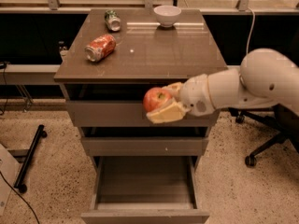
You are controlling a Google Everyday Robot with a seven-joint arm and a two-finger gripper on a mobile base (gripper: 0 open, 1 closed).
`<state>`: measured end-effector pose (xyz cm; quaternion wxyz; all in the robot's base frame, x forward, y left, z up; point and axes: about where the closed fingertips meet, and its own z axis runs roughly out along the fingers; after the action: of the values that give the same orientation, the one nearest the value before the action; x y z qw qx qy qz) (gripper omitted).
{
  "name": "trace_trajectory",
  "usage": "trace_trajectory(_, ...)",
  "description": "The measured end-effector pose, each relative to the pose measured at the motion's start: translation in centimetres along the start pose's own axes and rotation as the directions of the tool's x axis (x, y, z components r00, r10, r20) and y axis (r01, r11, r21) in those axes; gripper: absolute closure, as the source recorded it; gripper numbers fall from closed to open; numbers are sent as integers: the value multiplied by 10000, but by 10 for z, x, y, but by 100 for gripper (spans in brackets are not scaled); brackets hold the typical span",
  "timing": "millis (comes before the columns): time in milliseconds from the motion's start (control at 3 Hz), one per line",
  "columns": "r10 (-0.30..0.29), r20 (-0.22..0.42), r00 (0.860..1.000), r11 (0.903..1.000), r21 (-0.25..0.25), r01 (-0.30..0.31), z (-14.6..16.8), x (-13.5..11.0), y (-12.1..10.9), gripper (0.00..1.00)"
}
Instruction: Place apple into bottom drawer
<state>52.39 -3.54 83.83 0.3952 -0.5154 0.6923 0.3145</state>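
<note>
My gripper (161, 105) is shut on the apple (155, 98), a round red apple with yellowish patches. It holds it in the air in front of the cabinet's top drawer, past the front edge of the tabletop. The bottom drawer (145, 214) of the grey-brown cabinet is pulled out wide below, and its deep box looks empty. The apple hangs above the drawer's back part. My white arm reaches in from the right.
On the cabinet top (173, 50) lie a crushed red-orange soda can (100, 47), a green can (112, 20) and a white bowl (167, 15). An office chair base (261, 143) stands right of the cabinet. A black stand leg (30, 157) lies on the floor at left.
</note>
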Motion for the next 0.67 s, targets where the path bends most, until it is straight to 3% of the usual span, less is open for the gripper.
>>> trace_trajectory(333,616,61,9981,9981,22,-616,26,28,12,100)
trace_trajectory(667,1266,-112,9919,9911,430,-1260,52,63,8,100)
